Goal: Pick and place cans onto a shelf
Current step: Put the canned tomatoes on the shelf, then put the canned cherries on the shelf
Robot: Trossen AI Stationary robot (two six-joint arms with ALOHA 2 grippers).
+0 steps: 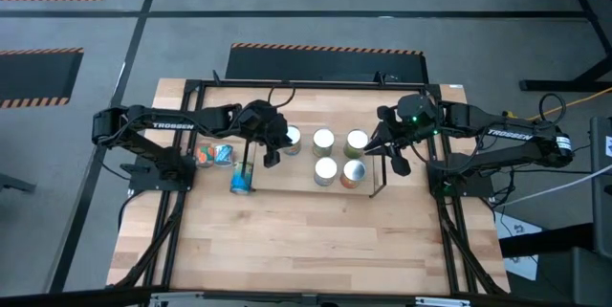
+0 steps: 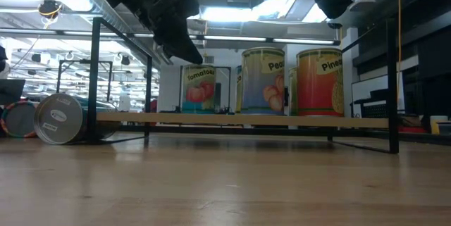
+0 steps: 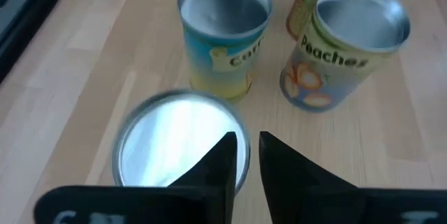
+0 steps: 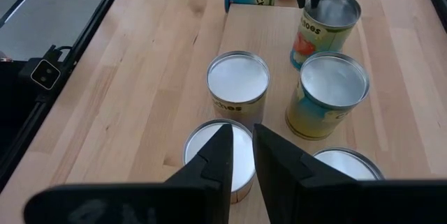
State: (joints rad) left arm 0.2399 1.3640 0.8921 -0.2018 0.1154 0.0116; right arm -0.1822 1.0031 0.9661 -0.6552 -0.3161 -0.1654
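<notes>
The shelf, a low board on thin black wire legs, carries several upright cans standing on their bases. Among them are a tomatoes can, a carrots can and a peaches can. My left gripper hangs just above the tomatoes can's silver top, clear of it in the low view. Its fingers are open by a narrow gap with nothing between them. My right gripper waits above the shelf's right end, also narrowly open and holding nothing.
A blue can lies on its side on the table by the shelf's left end. Two more cans lie farther left, near the left arm's base. Bare wooden tabletop stretches toward the near edge. The black table frame runs along both sides.
</notes>
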